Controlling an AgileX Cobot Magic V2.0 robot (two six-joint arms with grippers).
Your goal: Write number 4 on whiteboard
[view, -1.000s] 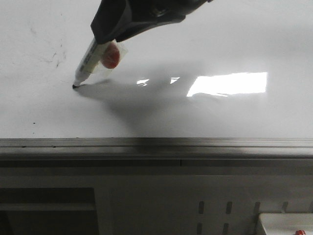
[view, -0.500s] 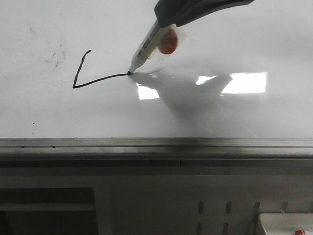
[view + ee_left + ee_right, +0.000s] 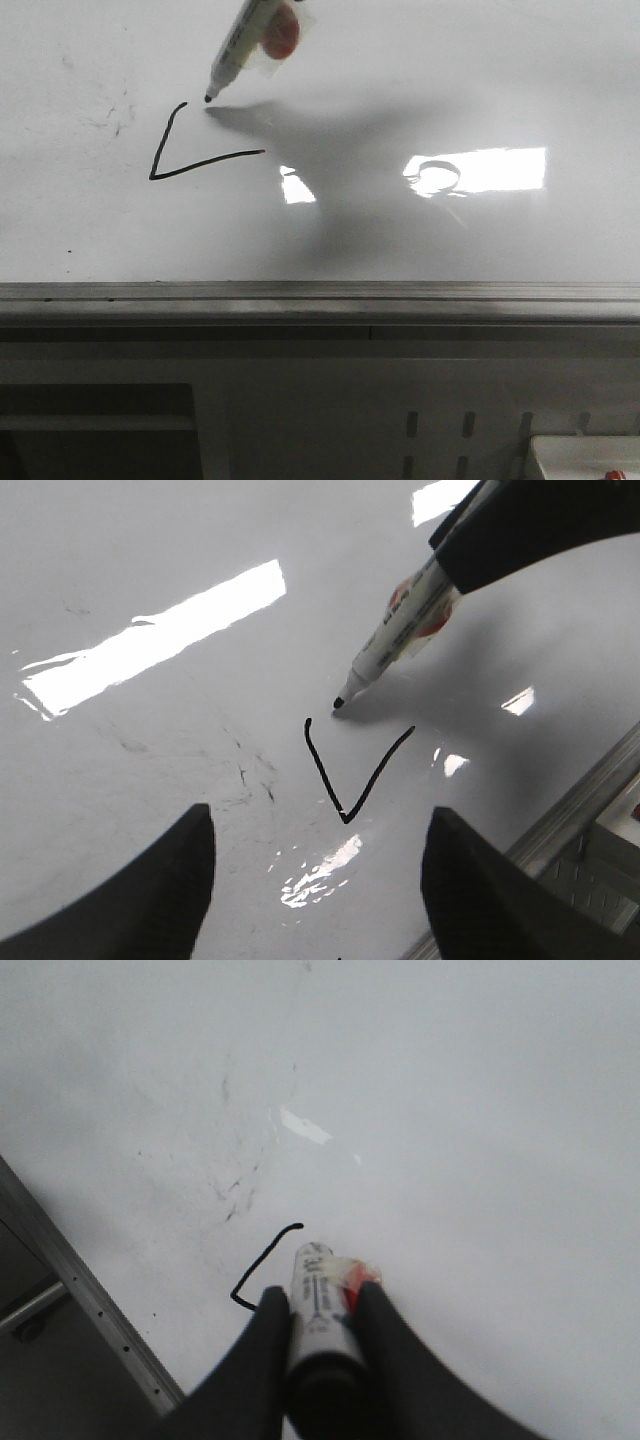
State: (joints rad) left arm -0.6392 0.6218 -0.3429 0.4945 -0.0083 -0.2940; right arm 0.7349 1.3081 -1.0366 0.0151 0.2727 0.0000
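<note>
Because only the slanted stroke and the crossbar of the number 4 (image 3: 200, 150) are drawn, the long vertical is what I judge most at risk. The marker (image 3: 245, 45) is clamped between the right gripper (image 3: 318, 1330) fingers, its tip poised at about three o'clock from the top of the slanted stroke. If it lands there, the line may merge with that stroke rather than cut the crossbar near its three o'clock end, and the figure will not read as a 4. Too light a press could also leave a broken line on the glossy whiteboard (image 3: 500, 80).

Whether the tip touches the board cannot be told; its shadow meets it closely. The front view cuts off the right gripper altogether. The left gripper (image 3: 315, 880) hangs with fingers spread, holding nothing, near the drawing's six o'clock side. Faint grey smudges (image 3: 115, 110) lie at nine o'clock of the figure. Glare hides part of the board at three o'clock.
</note>
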